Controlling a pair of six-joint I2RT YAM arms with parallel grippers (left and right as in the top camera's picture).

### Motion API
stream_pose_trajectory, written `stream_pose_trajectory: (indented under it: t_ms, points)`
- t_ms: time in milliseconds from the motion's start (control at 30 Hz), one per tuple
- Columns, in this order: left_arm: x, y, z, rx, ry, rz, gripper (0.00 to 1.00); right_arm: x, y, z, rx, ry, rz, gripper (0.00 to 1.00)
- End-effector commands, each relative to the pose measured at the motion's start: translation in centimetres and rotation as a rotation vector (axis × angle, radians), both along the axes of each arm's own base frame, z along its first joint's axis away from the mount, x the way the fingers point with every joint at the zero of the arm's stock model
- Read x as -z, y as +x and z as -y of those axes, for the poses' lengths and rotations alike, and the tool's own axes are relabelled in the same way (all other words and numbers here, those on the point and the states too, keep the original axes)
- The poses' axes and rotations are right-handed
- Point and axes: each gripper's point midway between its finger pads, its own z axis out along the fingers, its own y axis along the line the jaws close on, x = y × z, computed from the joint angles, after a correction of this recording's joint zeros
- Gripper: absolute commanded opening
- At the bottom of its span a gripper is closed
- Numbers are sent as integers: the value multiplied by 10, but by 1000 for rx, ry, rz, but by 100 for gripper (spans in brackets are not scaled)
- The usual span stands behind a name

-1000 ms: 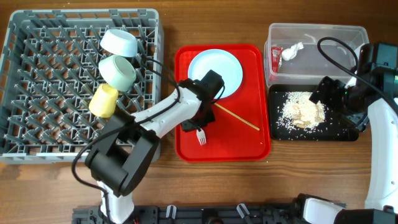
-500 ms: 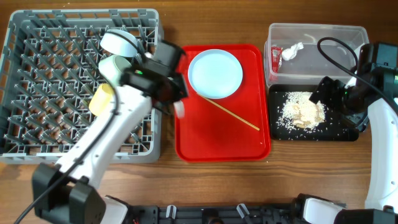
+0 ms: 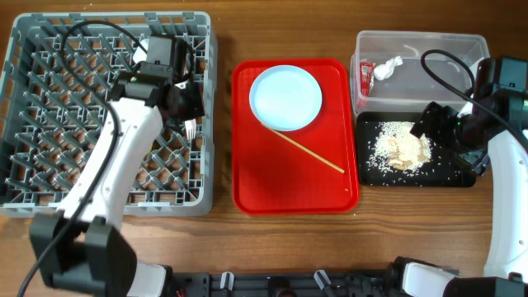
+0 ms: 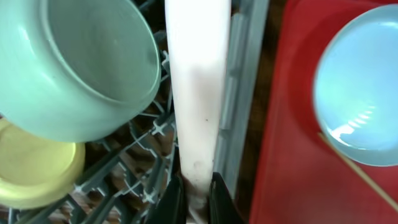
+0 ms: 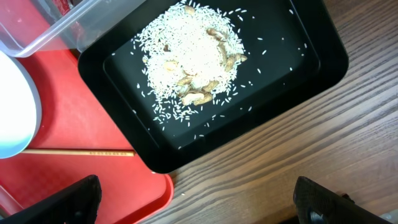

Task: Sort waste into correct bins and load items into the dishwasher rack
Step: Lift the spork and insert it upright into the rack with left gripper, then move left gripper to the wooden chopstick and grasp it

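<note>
The left gripper is clamped on one end of the white plastic fork above the right edge of the dishwasher rack, just beside the pale green bowl. Lowering the fork straight between the pegs, clear of the bowl, should seat it cleanly. The left arm stretches forward over the rack. The right gripper hovers over the black tray with its fingers apart.

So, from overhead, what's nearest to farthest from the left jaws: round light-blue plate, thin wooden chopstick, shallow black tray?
1. Round light-blue plate, just right.
2. Thin wooden chopstick, lower right.
3. Shallow black tray, far right.
</note>
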Motion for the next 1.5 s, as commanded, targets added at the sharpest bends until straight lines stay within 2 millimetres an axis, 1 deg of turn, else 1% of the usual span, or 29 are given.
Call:
stream_pose_trajectory:
  t_ms: [0,33,133,200,333,433,533,600,667,700,767,833,867,1000,1067,1100,1167,1267,1333,1467]
  points:
    - [13,8,-2,35,34,-23,14,-1,-2,3,4,-17,-4,100]
    - [14,9,-2,35,34,-23,21,-1,-2,3,3,-16,-5,100]
    - [14,10,-2,35,33,-16,48,-1,-3,3,4,-15,-10,100]
    - [14,10,-2,35,33,-19,53,-1,-3,3,3,-15,-11,100]
    - [14,6,-1,33,33,-33,53,-1,-3,3,3,-15,-11,100]
    - [11,0,3,24,19,-40,52,-1,-3,3,3,-15,-11,100]
    - [-1,-8,16,36,-21,-29,52,-1,-3,3,3,-16,-10,100]
    - [-13,-15,23,14,-51,-11,52,-1,-3,3,4,-15,-10,100]
    - [-28,-22,35,3,-102,15,53,-1,-3,3,3,-16,-10,100]
    - [-38,-27,46,-8,-148,33,54,-1,-3,3,4,-16,-9,100]
    - [-50,-34,64,-26,-212,52,56,-1,-2,3,4,-16,-6,100]
    - [-54,-41,82,-46,-249,50,56,-1,-1,3,4,-17,-3,100]
    - [-53,-45,95,-54,-269,43,56,-1,-1,4,4,-17,-2,100]
    - [-45,-49,138,-35,-312,32,59,-1,-1,3,4,-17,-3,100]
    - [-38,-48,156,-36,-319,38,61,-1,-1,3,4,-17,-3,100]
    - [-35,-47,161,-42,-319,41,61,-1,-1,3,4,-17,-3,100]
    - [-25,-45,178,-50,-320,39,61,-1,-1,3,4,-17,-3,100]
    - [-5,-46,200,-42,-322,14,62,-1,-1,3,3,-17,-3,100]
    - [14,-48,213,-47,-315,-17,62,-1,-1,3,4,-17,-3,100]
    - [45,-53,229,-62,-295,-66,62,-1,-1,3,4,-17,-3,100]
